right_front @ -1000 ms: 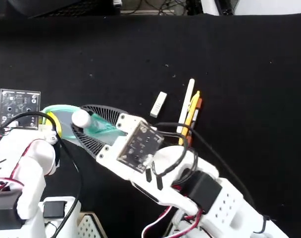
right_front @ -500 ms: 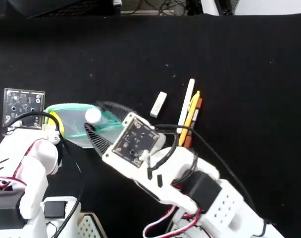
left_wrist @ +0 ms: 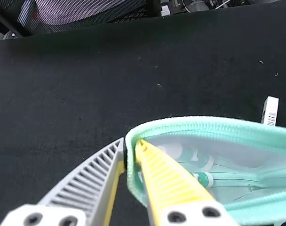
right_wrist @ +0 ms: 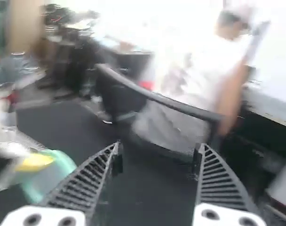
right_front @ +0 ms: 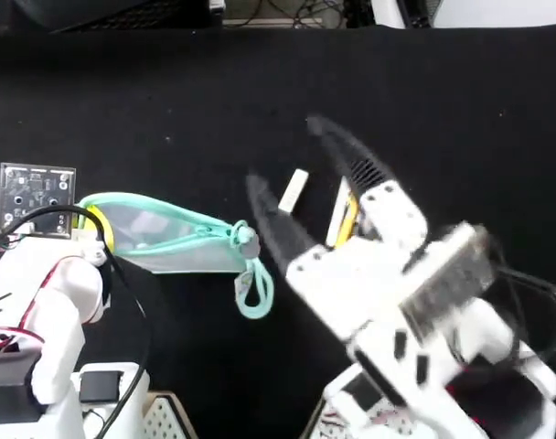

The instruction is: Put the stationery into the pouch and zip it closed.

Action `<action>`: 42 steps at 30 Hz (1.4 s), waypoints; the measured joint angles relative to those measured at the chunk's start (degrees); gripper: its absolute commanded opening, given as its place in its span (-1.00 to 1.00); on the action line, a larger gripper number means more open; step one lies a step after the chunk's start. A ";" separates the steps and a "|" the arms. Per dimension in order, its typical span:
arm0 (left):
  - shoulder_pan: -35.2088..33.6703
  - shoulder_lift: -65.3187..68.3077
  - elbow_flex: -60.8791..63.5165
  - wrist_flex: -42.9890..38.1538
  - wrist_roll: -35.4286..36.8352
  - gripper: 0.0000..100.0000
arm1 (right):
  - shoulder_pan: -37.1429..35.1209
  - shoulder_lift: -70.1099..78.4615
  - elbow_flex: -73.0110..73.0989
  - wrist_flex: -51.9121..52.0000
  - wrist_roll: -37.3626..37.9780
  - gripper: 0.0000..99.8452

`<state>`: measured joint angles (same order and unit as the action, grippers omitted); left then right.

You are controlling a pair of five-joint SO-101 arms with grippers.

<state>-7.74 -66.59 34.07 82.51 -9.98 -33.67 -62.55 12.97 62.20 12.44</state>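
A mint-green see-through pouch (right_front: 159, 240) lies on the black table, its cord loop (right_front: 251, 285) at its right end. My left gripper (right_front: 97, 229) is shut on the pouch's left edge; in the left wrist view the left gripper (left_wrist: 130, 148) pinches the zip rim of the pouch (left_wrist: 213, 155), with white and green items inside. A white eraser (right_front: 294, 192) and several pens (right_front: 348, 203) lie to the right. My right gripper (right_front: 280, 154) hangs open and blurred above the eraser. In the right wrist view the right gripper (right_wrist: 158, 148) holds nothing, the pouch (right_wrist: 46, 176) off to one side.
The black cloth stretches bare behind and right of the pens. A small circuit board (right_front: 36, 197) sits on the left arm beside the pouch. A white perforated block (right_front: 164, 416) stands at the table's front edge. A chair (right_wrist: 147, 101) stands in the room beyond.
My right gripper left the pouch mouth, rose and swung right over the eraser. The white-capped item it carried stays in the pouch. The pouch now lies flatter, cord loop showing.
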 measured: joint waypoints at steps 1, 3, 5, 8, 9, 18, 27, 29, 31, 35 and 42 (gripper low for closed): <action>0.00 0.00 0.00 0.00 0.00 -0.91 | 3.34 0.35 1.67 0.00 -0.26 -0.53; 0.00 0.00 0.00 0.00 0.00 -0.91 | 10.29 1.85 7.03 0.00 -1.41 -0.53; 0.00 0.00 0.00 0.00 0.00 -0.91 | 16.62 5.36 13.80 -1.49 -2.90 -0.53; 0.00 0.00 0.00 0.00 0.00 -0.91 | 24.97 12.40 25.05 -8.35 -6.95 -0.53; 0.00 0.00 0.00 0.00 0.00 -0.91 | 26.81 15.38 28.04 -11.43 -8.35 -0.53; 0.00 0.00 0.26 0.00 0.00 -0.91 | 26.73 49.49 24.88 -22.33 -14.86 -0.53; 0.00 0.00 1.93 -2.55 0.00 -0.91 | 22.42 75.43 6.95 -22.51 -23.21 -0.53; 0.00 0.00 2.02 -2.55 0.00 -0.91 | 22.42 79.12 4.22 -22.51 -23.47 -0.53; 0.00 0.00 2.02 -2.55 0.00 -0.91 | 22.33 82.02 1.93 -22.51 -23.47 -0.53; 0.00 0.00 2.02 -2.55 0.00 -0.91 | 21.27 86.68 -2.90 -21.71 -23.47 -0.53; 0.00 0.00 2.02 -2.64 0.00 -0.91 | 21.01 95.30 -15.56 -14.42 -23.47 -0.65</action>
<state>-7.74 -66.59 36.09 79.87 -9.98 -12.66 32.75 -2.59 47.78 -11.03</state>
